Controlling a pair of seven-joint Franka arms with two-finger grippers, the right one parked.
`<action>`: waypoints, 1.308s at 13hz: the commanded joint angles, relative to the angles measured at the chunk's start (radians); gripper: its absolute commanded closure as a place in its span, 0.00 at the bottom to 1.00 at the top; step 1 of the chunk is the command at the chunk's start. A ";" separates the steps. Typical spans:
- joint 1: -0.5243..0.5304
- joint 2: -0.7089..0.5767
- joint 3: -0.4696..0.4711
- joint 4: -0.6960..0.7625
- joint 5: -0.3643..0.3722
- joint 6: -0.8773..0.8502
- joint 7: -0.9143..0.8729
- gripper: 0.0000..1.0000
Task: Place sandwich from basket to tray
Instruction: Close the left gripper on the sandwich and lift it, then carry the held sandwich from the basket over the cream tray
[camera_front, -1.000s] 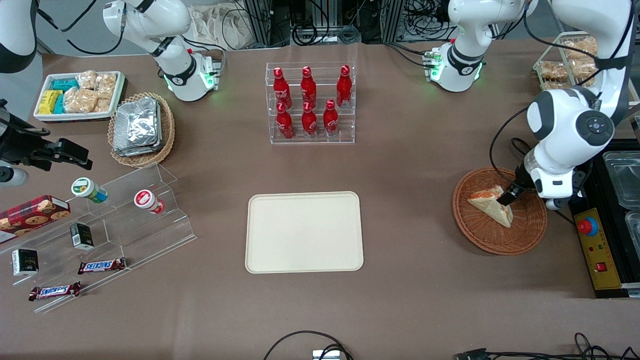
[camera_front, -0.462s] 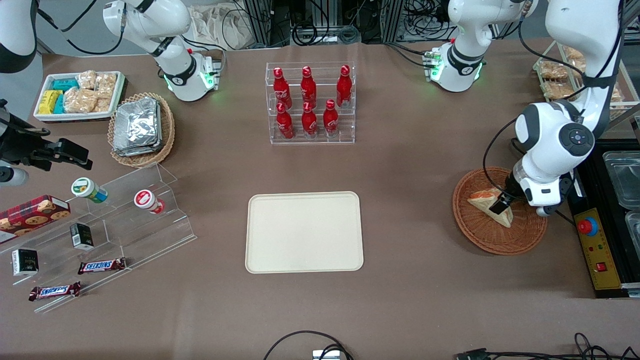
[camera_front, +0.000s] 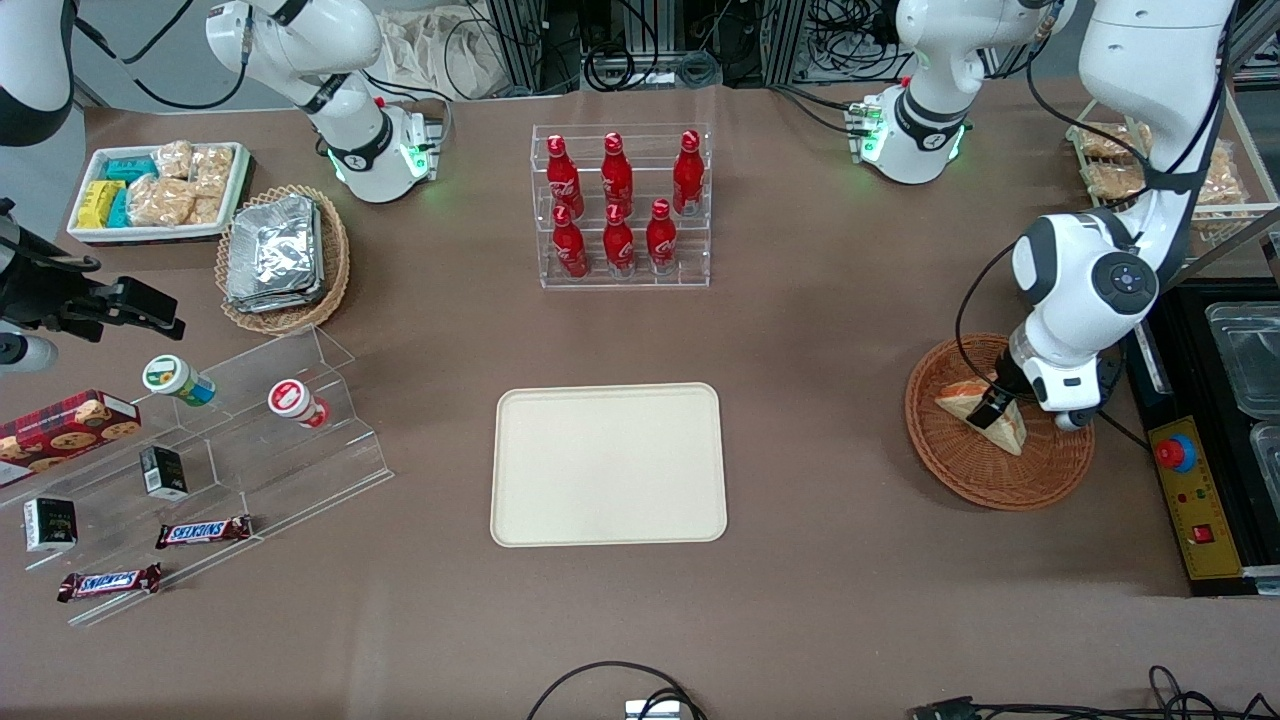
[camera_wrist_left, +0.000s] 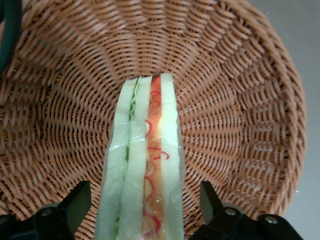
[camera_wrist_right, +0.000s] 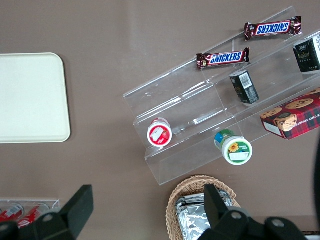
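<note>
The sandwich (camera_front: 975, 406) is a pale wrapped wedge lying in the reddish-brown wicker basket (camera_front: 1000, 470) toward the working arm's end of the table. The left wrist view shows its edge (camera_wrist_left: 147, 165) with green, orange and red filling stripes, standing on the basket floor (camera_wrist_left: 225, 115). My gripper (camera_front: 992, 408) is down in the basket, open. One finger (camera_wrist_left: 75, 202) is on each side of the sandwich, with a gap between each finger and the bread. The cream tray (camera_front: 608, 464) lies flat at the table's middle, well apart from the basket, and also shows in the right wrist view (camera_wrist_right: 30, 97).
A clear rack of red bottles (camera_front: 620, 205) stands farther from the front camera than the tray. A black control box with a red button (camera_front: 1190, 480) lies beside the basket. A wire rack of bagged snacks (camera_front: 1150, 165) sits farther back. Clear shelves with snacks (camera_front: 200, 440) lie toward the parked arm's end.
My gripper has moved over the basket toward the tray side and lowered around the sandwich. The sandwich and basket have not moved.
</note>
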 joint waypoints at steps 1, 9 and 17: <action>-0.001 0.001 -0.002 -0.015 0.017 0.024 -0.011 0.52; -0.042 -0.131 -0.024 -0.003 0.040 -0.096 0.123 0.91; -0.042 -0.180 -0.165 0.177 0.040 -0.324 0.322 0.92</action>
